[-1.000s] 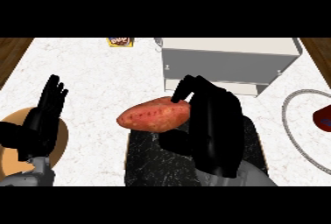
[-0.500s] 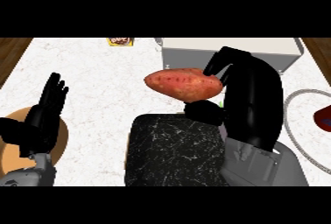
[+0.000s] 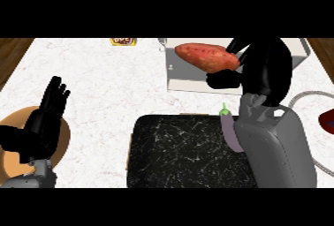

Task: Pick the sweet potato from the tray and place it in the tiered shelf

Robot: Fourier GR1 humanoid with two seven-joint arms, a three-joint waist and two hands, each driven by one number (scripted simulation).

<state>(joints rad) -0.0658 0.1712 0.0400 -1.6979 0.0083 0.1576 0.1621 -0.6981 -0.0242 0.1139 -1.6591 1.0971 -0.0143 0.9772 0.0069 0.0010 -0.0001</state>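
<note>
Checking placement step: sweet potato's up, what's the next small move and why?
Probably ease the right hand slightly forward and down: it holds the sweet potato above the near-left part of the white tiered shelf, already clear of the black tray.

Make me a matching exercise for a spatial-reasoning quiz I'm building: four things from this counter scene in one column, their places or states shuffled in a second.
Things:
1. sweet potato
2. left hand
3. eggplant
4. tray

Places or states:
A. open, fingers up, at the view's left
B. dark and speckled, at the counter's near edge
C. held by the right hand above the white tiered shelf
D. lying along the tray's right side, partly hidden by the forearm

Pairs: 1-C, 2-A, 3-D, 4-B
</note>
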